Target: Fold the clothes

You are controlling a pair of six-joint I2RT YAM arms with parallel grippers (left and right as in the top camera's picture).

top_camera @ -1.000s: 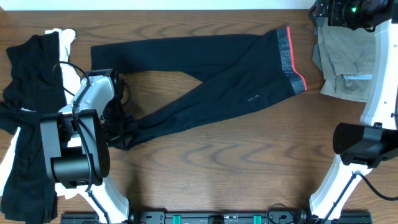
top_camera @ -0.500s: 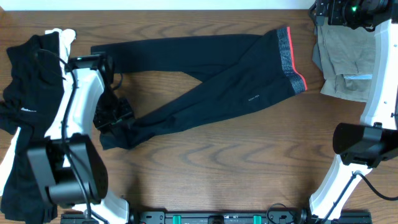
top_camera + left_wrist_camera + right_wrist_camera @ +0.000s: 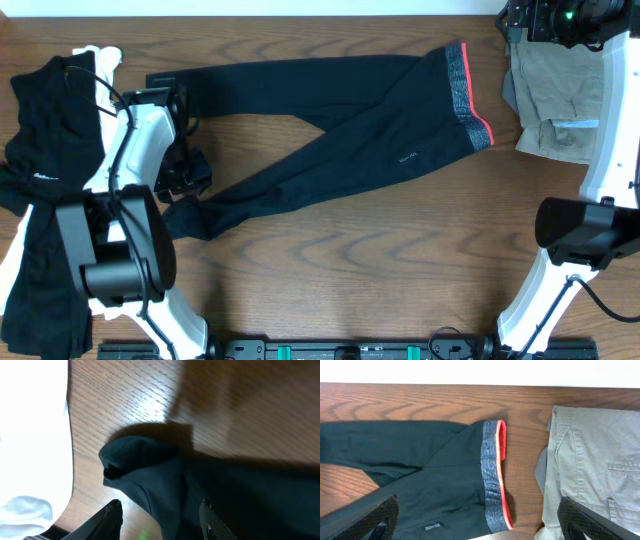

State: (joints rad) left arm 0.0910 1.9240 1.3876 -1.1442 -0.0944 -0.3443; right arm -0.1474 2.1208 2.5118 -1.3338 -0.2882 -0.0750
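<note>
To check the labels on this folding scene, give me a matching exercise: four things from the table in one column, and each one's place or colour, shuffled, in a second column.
Things
1. black pants
2. taupe garment
3. black and white pile
4. waistband

Descriptions
A. grey with a coral-red edge
B. heaped at the left end of the table
C. spread out across the middle
D. at the right end, far side

Pairs: 1-C, 2-D, 3-B, 4-A
</note>
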